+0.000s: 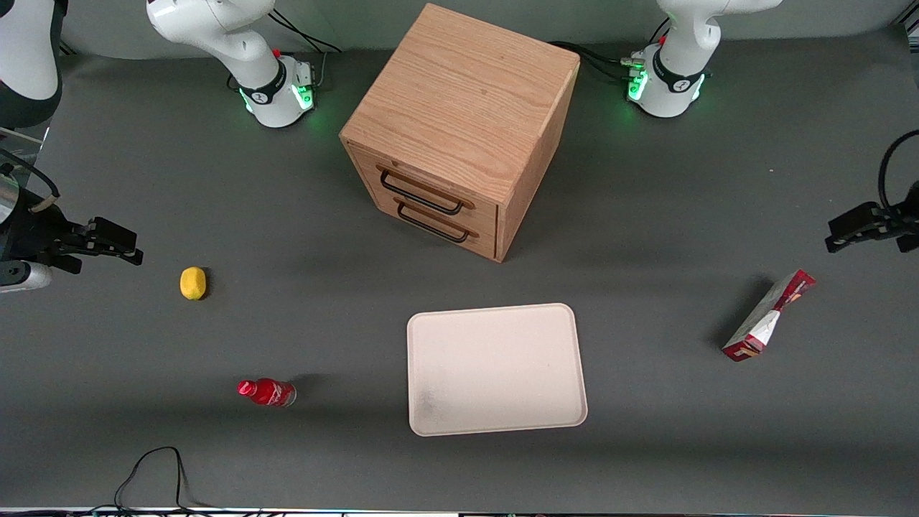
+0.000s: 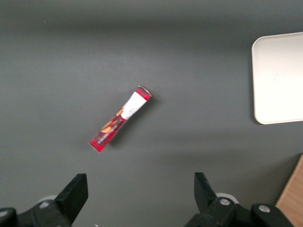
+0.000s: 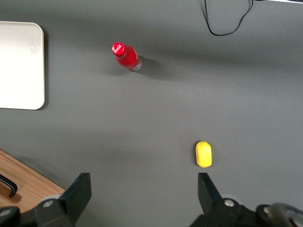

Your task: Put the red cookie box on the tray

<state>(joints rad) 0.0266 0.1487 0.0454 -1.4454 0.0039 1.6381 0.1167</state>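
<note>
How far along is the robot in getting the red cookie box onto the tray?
Nothing is done yet: the red cookie box lies on the table, apart from the tray, which holds nothing. The gripper hangs open above the box, gripping nothing. Grasping, carrying and placing all remain.

Red cookie box (image 2: 120,119) lies flat on the grey table (image 2: 189,61), set at a diagonal, one end white with a red cap, the rest red with orange patches. Nothing touches it. Gripper (image 2: 140,196) hangs above the table with its two black fingers (image 2: 75,191) spread wide, nothing between them; the box sits clear of both fingertips, roughly in line with the gap. Part of the cream tray (image 2: 279,78) shows at the frame edge, rounded corner and low rim visible, well apart from the box. A sliver of wooden cabinet (image 2: 294,198) shows beside one finger.
</note>
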